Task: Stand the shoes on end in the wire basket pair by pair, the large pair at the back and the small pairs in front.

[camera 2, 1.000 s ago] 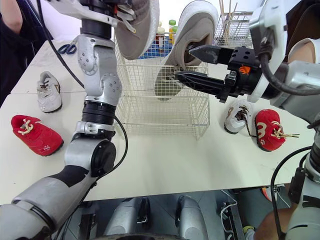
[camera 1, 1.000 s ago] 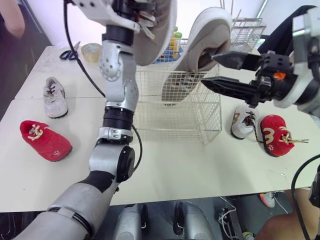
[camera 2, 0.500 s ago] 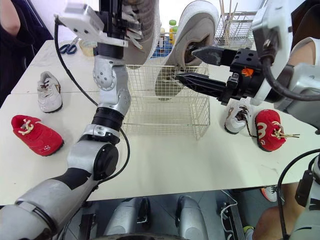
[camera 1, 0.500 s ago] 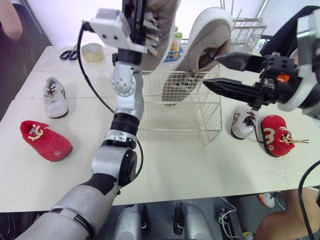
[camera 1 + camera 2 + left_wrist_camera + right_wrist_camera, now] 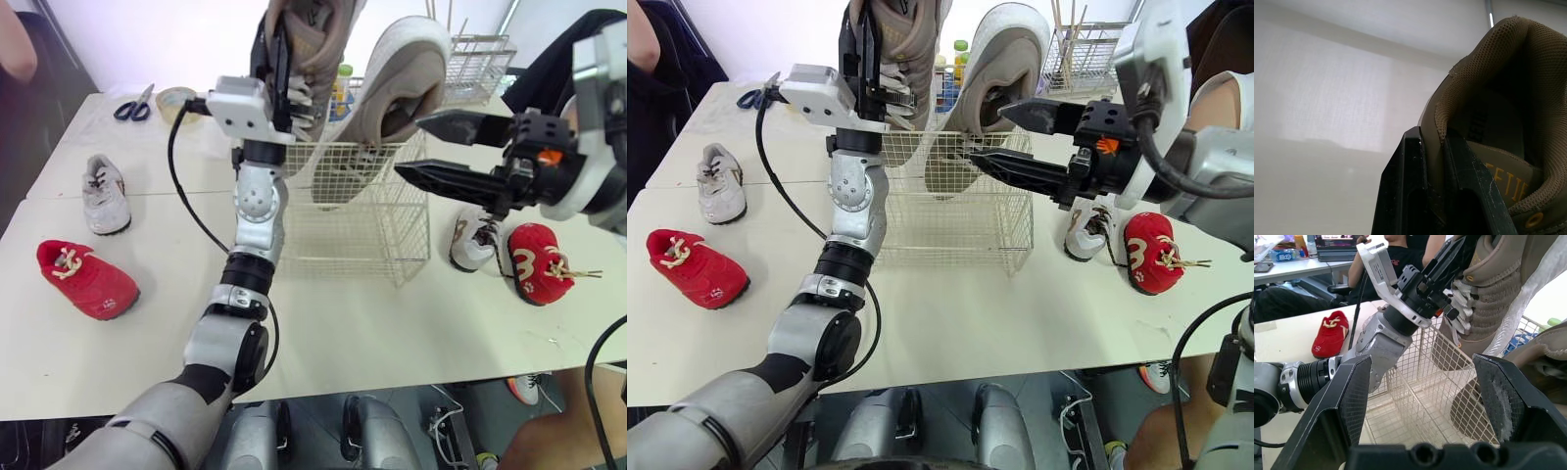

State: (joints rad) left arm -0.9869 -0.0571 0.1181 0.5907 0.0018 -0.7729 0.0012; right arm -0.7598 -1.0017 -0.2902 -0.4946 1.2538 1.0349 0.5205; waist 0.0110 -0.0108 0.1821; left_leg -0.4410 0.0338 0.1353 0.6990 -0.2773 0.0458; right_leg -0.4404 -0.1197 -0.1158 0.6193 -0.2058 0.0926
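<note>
My left gripper (image 5: 276, 39) is raised high over the wire basket (image 5: 362, 220), shut on the collar of a large tan shoe (image 5: 315, 44) that hangs toe down. In the left wrist view both black fingers (image 5: 1413, 186) pinch that collar (image 5: 1449, 107). The second large tan shoe (image 5: 392, 83) stands on end in the basket's back right part, leaning on the rim. My right gripper (image 5: 411, 147) is open beside it, upper fingertip at the shoe's opening. Small white shoes (image 5: 102, 191) (image 5: 476, 235) and small red shoes (image 5: 86, 279) (image 5: 542, 262) lie on the table either side.
Scissors (image 5: 133, 102) and a tape roll (image 5: 177, 98) lie at the back left. Bottles (image 5: 343, 83) and a second wire rack (image 5: 478, 61) stand behind the basket. A person's arm (image 5: 18, 44) shows at the far left, another person (image 5: 549, 69) at the right.
My left arm has come down and turned, keeping the held shoe above the basket's back left. The right gripper stays open by the standing shoe.
</note>
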